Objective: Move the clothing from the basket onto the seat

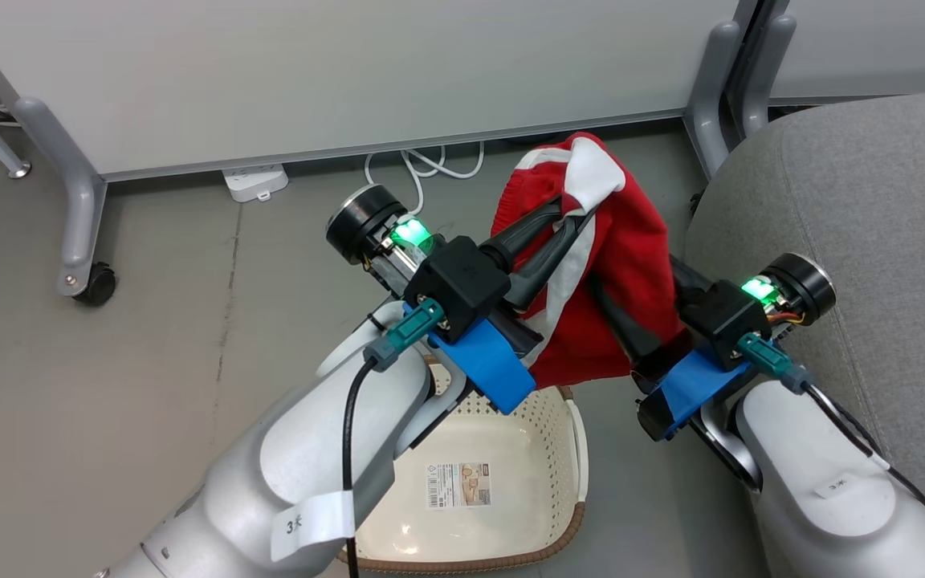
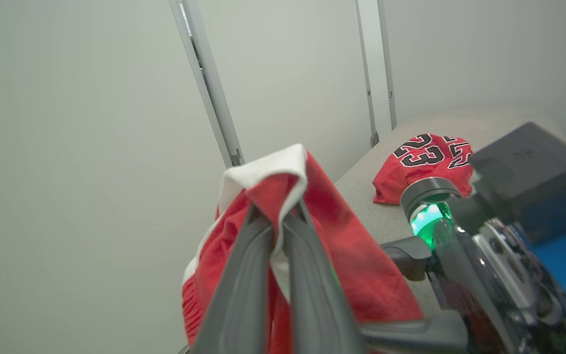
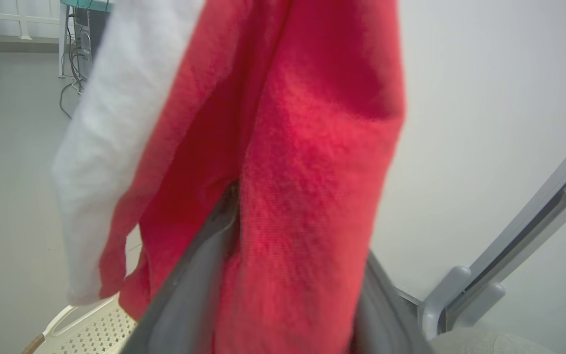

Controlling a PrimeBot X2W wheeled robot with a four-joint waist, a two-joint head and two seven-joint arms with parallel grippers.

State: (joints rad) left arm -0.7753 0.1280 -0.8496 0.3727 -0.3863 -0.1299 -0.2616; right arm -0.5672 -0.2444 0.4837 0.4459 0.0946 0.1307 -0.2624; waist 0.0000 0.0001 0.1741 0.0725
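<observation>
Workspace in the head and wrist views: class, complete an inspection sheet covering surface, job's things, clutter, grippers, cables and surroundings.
Surface: grey floor; light-grey seat at the robot's right.
Job's things: basket on the floor, no clothing in it; red garment with white stripe held up off the floor; numbered jersey lying on the seat.
Clutter: nothing seen.
Grippers: left gripper shut on the red garment; right gripper open, jaws wide with the cloth draped between.
Cables: white cords and a power strip by the partitions; black cable along the left forearm.
Surroundings: white partitions on castor legs.
</observation>
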